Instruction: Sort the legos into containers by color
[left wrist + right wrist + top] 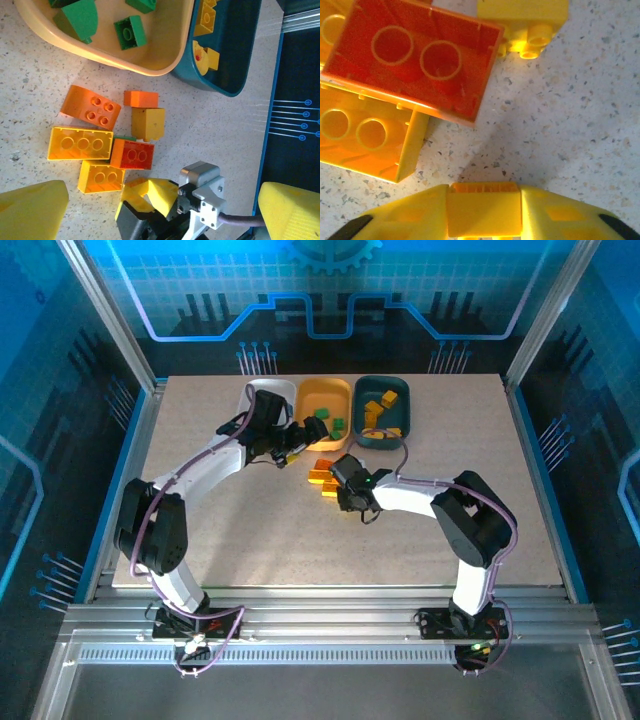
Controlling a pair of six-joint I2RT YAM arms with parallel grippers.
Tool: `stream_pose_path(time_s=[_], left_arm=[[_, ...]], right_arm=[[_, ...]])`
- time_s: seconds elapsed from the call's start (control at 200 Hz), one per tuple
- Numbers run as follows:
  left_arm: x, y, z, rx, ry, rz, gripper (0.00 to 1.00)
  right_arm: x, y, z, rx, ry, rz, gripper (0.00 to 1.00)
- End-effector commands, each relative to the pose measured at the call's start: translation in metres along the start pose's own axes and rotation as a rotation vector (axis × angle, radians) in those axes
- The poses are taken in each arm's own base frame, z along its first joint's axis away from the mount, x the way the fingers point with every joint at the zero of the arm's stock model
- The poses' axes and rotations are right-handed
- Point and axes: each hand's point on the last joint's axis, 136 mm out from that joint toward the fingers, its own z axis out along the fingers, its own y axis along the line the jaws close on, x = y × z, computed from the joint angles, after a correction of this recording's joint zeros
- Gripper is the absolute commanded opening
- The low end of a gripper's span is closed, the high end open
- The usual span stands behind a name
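Right fingers (560, 220) clamp a small yellow brick (484, 209) beside the loose pile (80, 143), left fingers (290, 210) spread wide over it: arms could clash, or lifting drags the red brick (415, 60).

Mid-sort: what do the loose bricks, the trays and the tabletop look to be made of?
The red brick and its neighbours: hard moulded plastic, glossy, with crisp studs and hollow tubes. Orange-yellow tray and teal tray: smooth, slightly shiny plastic, judging by rounded one-piece walls. Tabletop: matte, speckled, stone-look surface; probably laminate or composite, unclear which.
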Motion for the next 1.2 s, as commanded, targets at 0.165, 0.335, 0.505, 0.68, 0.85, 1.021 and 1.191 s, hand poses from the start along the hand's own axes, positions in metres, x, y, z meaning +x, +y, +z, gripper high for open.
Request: stream_pose_path(time_s=[0.165,0.335,0.505,0.68,0.85,1.021,1.191], left_arm=[[-0.001,-0.009,-0.012,0.057,0.017,-0.004,0.99],[0.001,-0.011,-0.006,0.131,0.055,-0.075,0.99],[0.014,-0.024,0.012,0.234,0.167,-0.122,0.99],[0.03,-0.033,0.022,0.263,0.232,-0.115,0.99],[0.03,-0.03,0.024,0.254,0.237,-0.121,0.99],[0.028,-0.031,0.022,0.255,0.234,-0.121,0.99],[0.013,-0.024,0.011,0.246,0.179,-0.138,0.99]], right_arm=[[-0.037,-0.023,-0.046,0.033,-0.143,-0.007,0.32],[-0.096,-0.061,-0.071,0.057,-0.245,0.077,0.32],[-0.154,-0.109,-0.044,0.089,-0.232,0.217,0.33],[-0.202,-0.129,-0.013,0.088,-0.211,0.274,0.34],[-0.224,-0.132,0.008,0.103,-0.169,0.269,0.47],[-0.236,-0.131,-0.008,0.102,-0.202,0.268,0.62],[-0.212,-0.104,-0.053,0.054,-0.273,0.232,0.63]])
